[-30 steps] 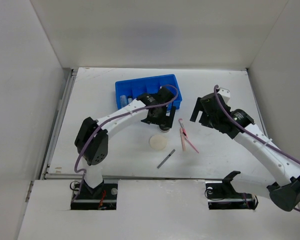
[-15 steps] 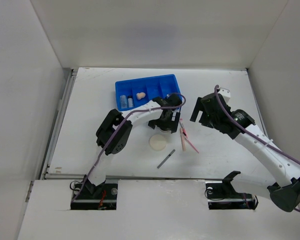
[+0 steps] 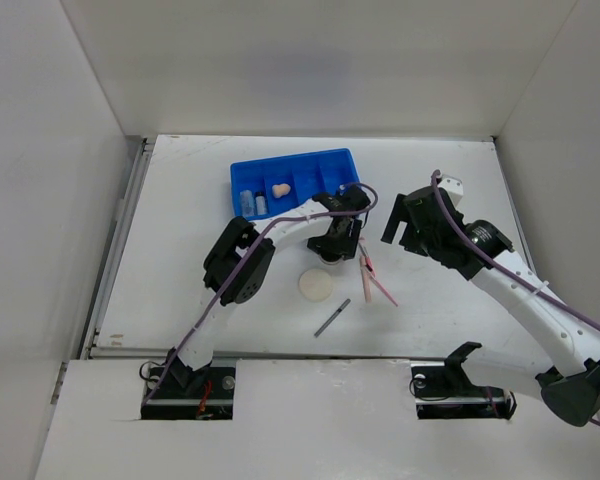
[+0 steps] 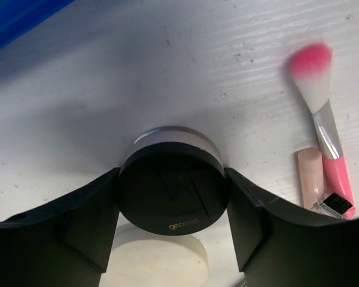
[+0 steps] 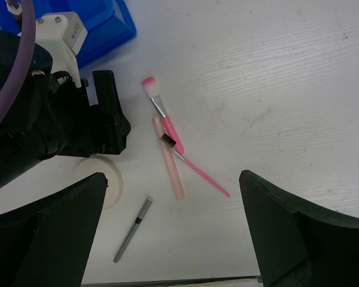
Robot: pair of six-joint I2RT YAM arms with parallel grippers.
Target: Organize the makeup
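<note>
**Left gripper clamps the black jar; the rest of the makeup lies partly on the table, partly in the tray**

The left gripper (image 3: pixel 332 247) is down at the table (image 3: pixel 180 250), just in front of the blue tray (image 3: pixel 290 158). In the left wrist view its two fingers (image 4: pixel 93 230) press against opposite sides of the small black jar (image 4: pixel 172 200), so the jaws are pinching it. The jar stands upright on the table with its dark lid facing the camera. A cream round puff (image 3: pixel 316 284) lies flat just beside the jar, on the side toward the arm bases.

The right gripper (image 5: pixel 172 178) hangs above the table to the right of the jar. Its fingers are spread wide with nothing between them.

Below it lie the pink tools. A brush (image 4: pixel 323 113) with a pink and white tip lies beside a pale pink stick (image 5: pixel 170 164), the two touching along their length. A thin pink comb tool (image 5: pixel 194 167) lies slanted, its bristle end against the other two and its handle pointing away from them. A dark slim pencil (image 3: pixel 332 317) lies on its own nearer the arm bases, close to the puff but not touching it.

Inside the tray, two clear vials (image 3: pixel 253 200) stand together in the compartment at the left end. A beige egg-shaped sponge (image 3: pixel 280 189) sits in the next compartment.
</note>
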